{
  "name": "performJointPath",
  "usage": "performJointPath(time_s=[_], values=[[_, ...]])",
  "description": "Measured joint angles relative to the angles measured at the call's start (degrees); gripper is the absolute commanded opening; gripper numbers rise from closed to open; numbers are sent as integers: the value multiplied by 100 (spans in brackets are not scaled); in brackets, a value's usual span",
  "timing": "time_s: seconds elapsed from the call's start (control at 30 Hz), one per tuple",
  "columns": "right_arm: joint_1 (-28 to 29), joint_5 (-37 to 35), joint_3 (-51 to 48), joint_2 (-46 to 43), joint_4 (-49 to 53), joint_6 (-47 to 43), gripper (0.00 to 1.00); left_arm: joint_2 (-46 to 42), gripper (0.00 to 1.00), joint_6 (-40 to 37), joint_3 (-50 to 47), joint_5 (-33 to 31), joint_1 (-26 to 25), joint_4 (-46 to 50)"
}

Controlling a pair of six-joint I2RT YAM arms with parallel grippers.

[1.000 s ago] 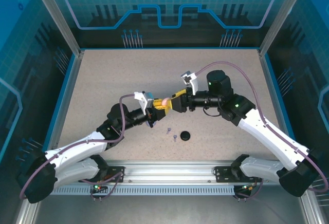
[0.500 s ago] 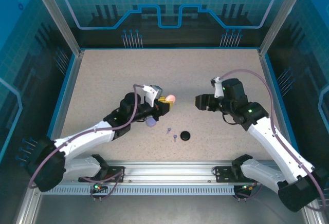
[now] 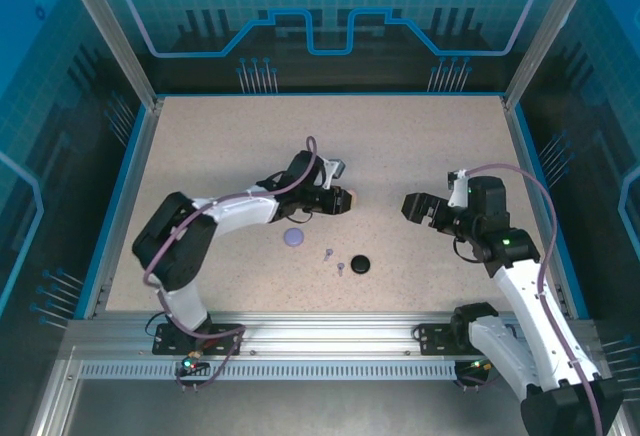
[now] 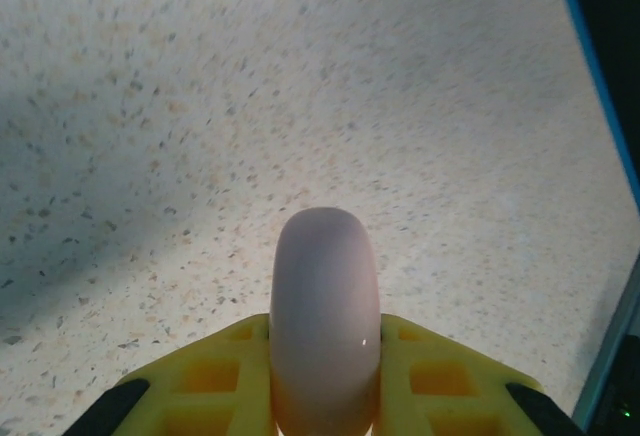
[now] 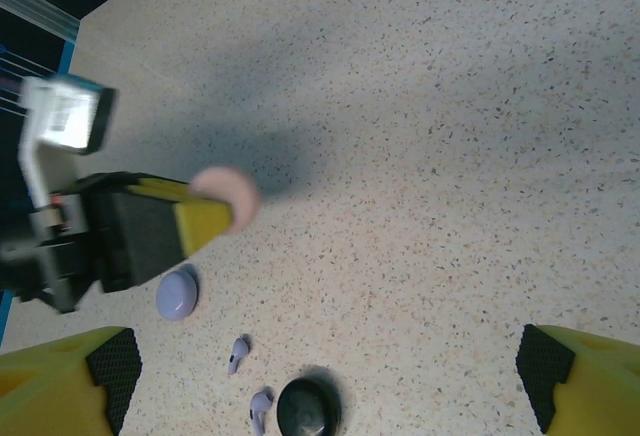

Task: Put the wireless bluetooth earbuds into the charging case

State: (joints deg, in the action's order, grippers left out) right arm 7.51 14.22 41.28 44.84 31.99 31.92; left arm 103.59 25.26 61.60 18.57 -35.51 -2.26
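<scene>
While left gripper (image 3: 338, 200) is clamped on the pink case (image 4: 323, 316), right gripper (image 3: 413, 206) is spread wide with nothing between its fingers.

Top view: both grippers sit mid-table (image 3: 200, 136), tips facing each other across a clear gap. Left arm reaches in from the left, right arm from the right.

Left wrist view: pink case sits edge-on between the two yellow fingers (image 4: 215, 376), rounded end sticking out past the tips. No seam readable from this angle, so can't tell what's inside it.

Right wrist view: own fingers (image 5: 70, 376) sit at the two bottom corners, far apart, black pads facing in. Left gripper and pink case show upper left. The case's shadow falls apart from it on the table, so the case is held up off the surface.

Task parts: two lilac earbuds lie loose on the table, nearer the arm bases than either gripper. One (image 3: 327, 253) is slightly further out, the other (image 3: 341, 268) just beside it, and they aren't touching. Lilac case (image 3: 293, 238) lies flat just left of them, near but apart. Black case (image 3: 360, 265) lies flat just right of the nearer earbud, very close, and I can't tell whether they touch. Neither earbud is in a case. Neither gripper touches the earbuds, lilac case or black case.
</scene>
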Motion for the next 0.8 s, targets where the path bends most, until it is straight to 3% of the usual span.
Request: performJointPath(time_s=[0.1, 0.33, 0.63, 0.8], values=[[-39, 37, 0, -33, 31, -4, 100, 367, 4, 107, 114, 39, 2, 205], [-52, 107, -15, -33, 61, -22, 100, 776, 15, 186, 280, 81, 0, 501], [-138, 149, -15, -44, 140, -109, 100, 802, 36, 186, 317, 55, 13, 551], [-197, 192, 24, -9, 295, -245, 100, 802, 42, 168, 317, -2, 57, 621]])
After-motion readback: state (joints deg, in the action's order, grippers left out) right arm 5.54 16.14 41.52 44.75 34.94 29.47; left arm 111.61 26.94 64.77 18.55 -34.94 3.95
